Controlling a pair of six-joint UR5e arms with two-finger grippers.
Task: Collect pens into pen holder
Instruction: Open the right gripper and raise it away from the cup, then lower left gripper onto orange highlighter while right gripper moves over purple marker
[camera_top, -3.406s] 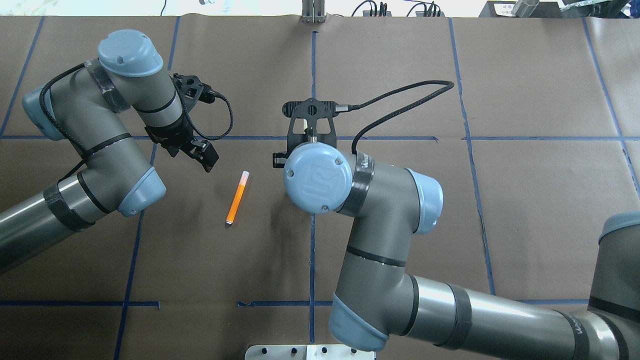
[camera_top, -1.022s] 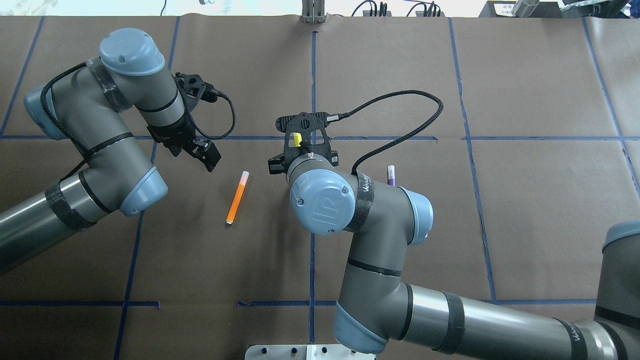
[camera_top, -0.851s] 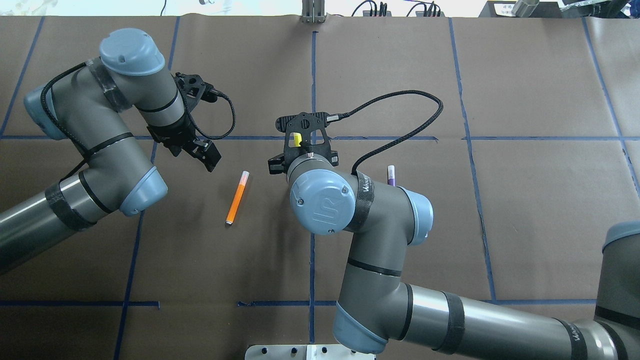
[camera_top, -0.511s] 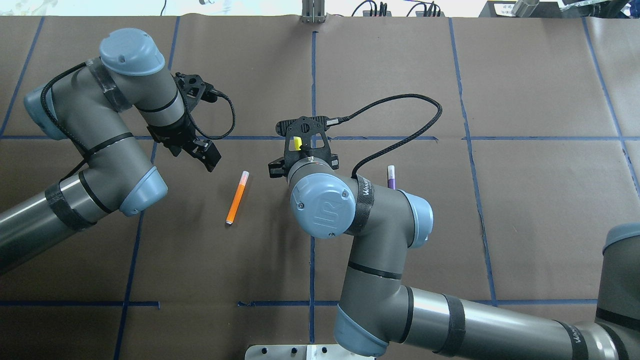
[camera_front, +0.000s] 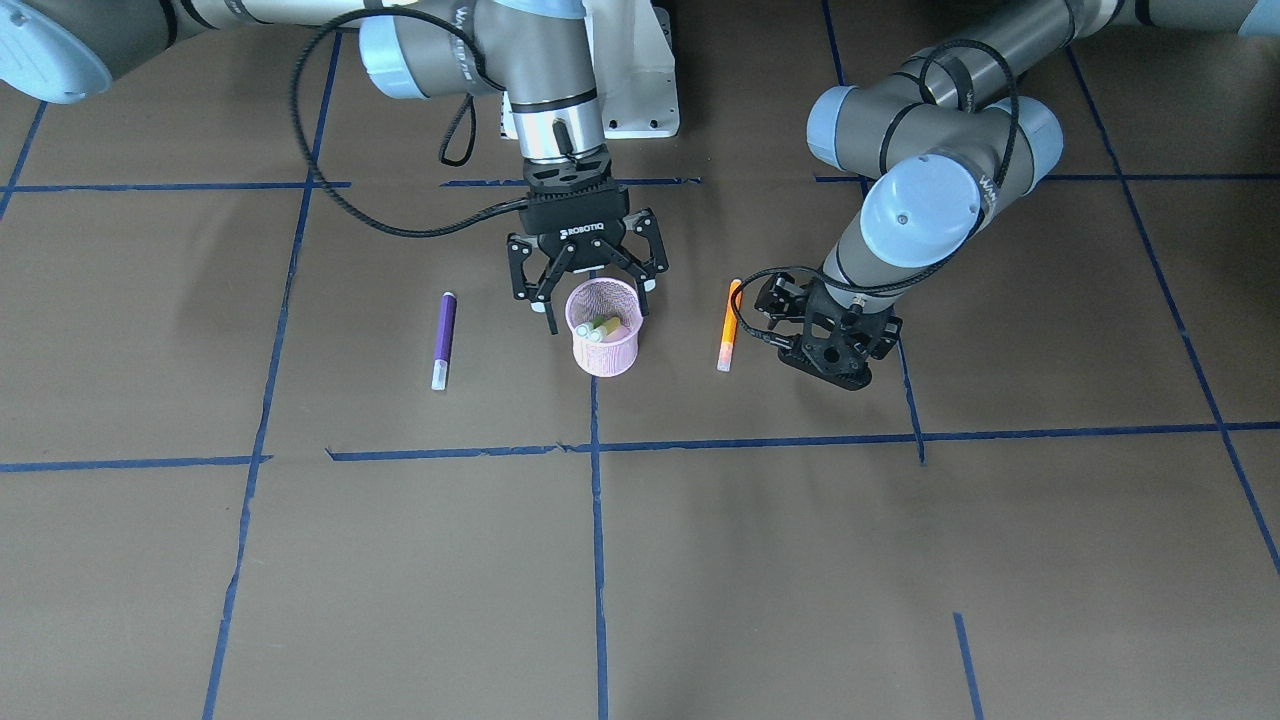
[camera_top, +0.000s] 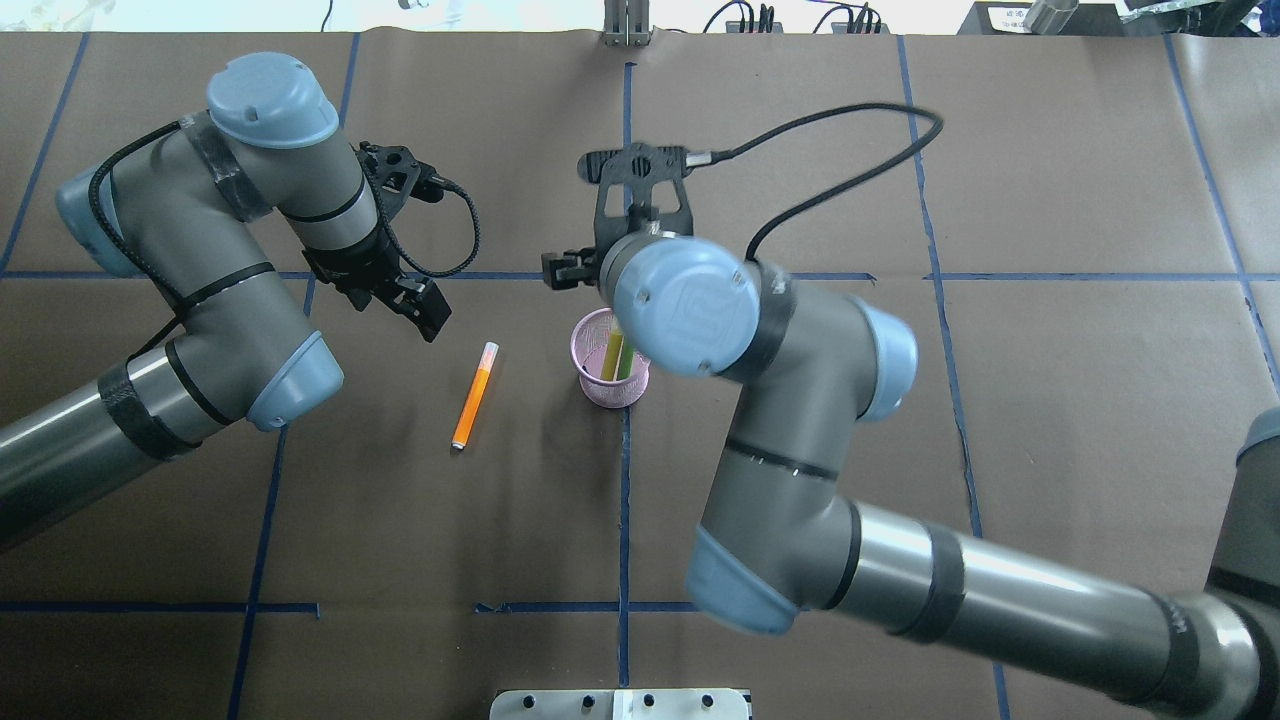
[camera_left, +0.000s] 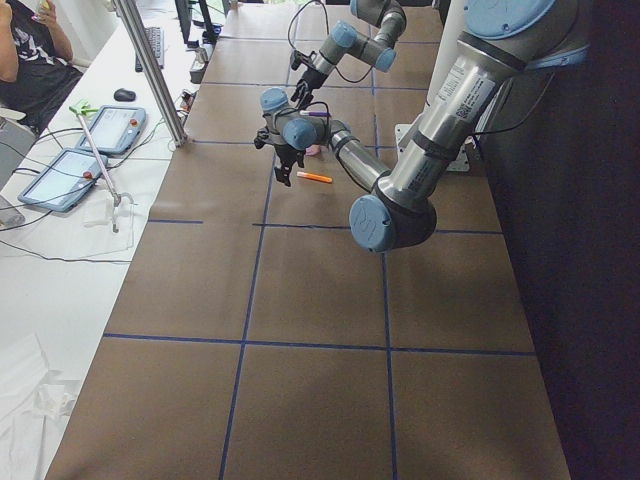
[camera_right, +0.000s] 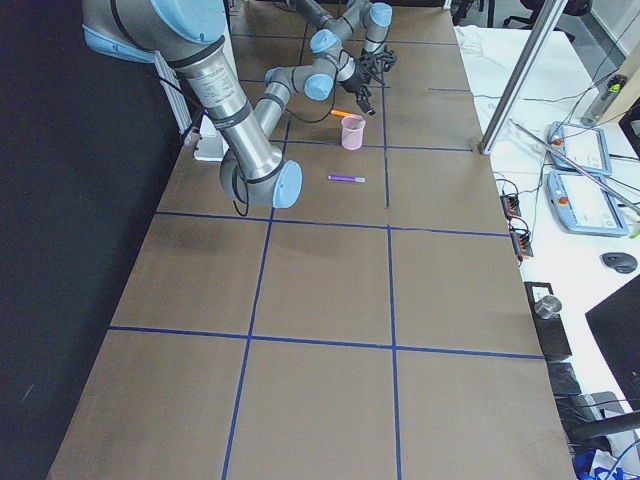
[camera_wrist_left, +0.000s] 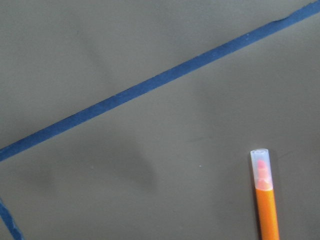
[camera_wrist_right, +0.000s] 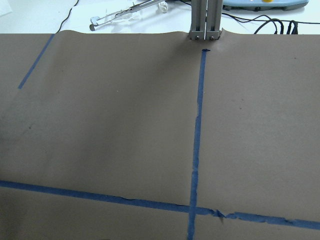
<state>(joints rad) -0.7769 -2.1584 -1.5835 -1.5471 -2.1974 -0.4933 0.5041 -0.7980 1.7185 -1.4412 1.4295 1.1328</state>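
Brown table (camera_front: 800, 560): pen holder (camera_front: 606, 355) contains 2 pens (camera_front: 597, 326)

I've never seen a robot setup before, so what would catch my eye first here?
Probably the pink mesh cup at the table's middle, with two pens standing in it and the right gripper hanging open just above. Next, the orange pen and the purple pen lying flat on the brown table, one on either side of the cup.

2 pens (camera_front: 597, 326) in the pen holder (camera_front: 606, 354), left pen (camera_front: 729, 325) and right pen (camera_front: 443, 340) flat on the table (camera_front: 800, 560) beside it
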